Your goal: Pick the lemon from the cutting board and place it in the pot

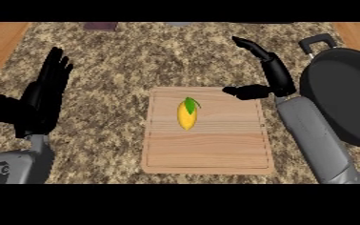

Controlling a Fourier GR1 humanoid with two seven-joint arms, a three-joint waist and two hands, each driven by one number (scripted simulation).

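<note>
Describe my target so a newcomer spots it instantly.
Find the wooden cutting board at the middle of the speckled counter. On its upper half lies the lemon, the only thing lying on the board: yellow, oval, with a green leaf at its top.

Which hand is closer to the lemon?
The right hand: its thumb is over the board's top right corner, up and right of the lemon. The left hand rests open at the view's left, off the board.
</note>
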